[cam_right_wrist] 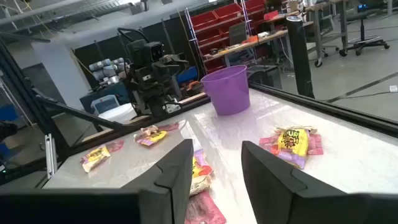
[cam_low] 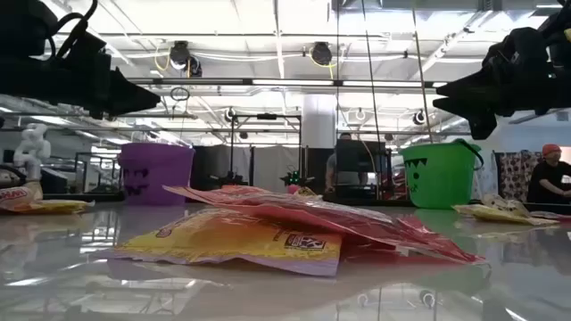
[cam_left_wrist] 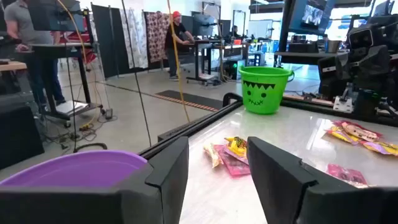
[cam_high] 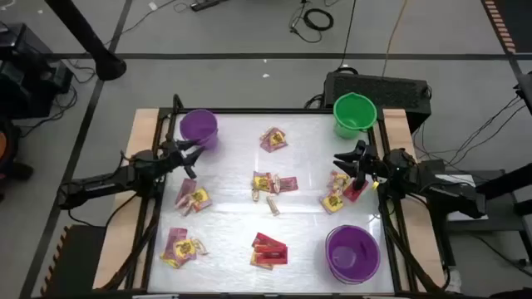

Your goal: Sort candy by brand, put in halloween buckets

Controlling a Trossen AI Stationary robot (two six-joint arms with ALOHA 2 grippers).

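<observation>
From above we see a pale desk (cam_high: pixel 224 137) with three buckets: a purple bucket (cam_high: pixel 199 128) at the far left corner, a green bucket (cam_high: pixel 354 114) at the far right corner, and a second purple bucket (cam_high: pixel 352 252) at the near right. Candy lies in separate clusters between them: a pile near the far middle (cam_high: pixel 273 139), one at the centre (cam_high: pixel 272 184), red packets at the near middle (cam_high: pixel 268 250), two piles on the left side (cam_high: pixel 192 198) (cam_high: pixel 184 247), and one on the right (cam_high: pixel 339 193). The left end effector (cam_high: pixel 193 158) hangs just beside the far purple bucket, its fingers spread and empty; the right end effector (cam_high: pixel 352 162) hovers over the right-hand pile, also spread and empty. The low view adds what the overhead one cannot: both end effectors sit well above the desk, and the buckets carry jack-o'-lantern faces, but a yellow packet (cam_low: pixel 241 241) and a red one (cam_low: pixel 357 223) fill the foreground and the near purple bucket is out of frame. The left wrist view shows the purple rim (cam_left_wrist: pixel 74 167) right under its fingers (cam_left_wrist: pixel 168 168). The right wrist view looks across to the far purple bucket (cam_right_wrist: pixel 228 89). Brand names are too small for us to read. People stand in the room behind.
</observation>
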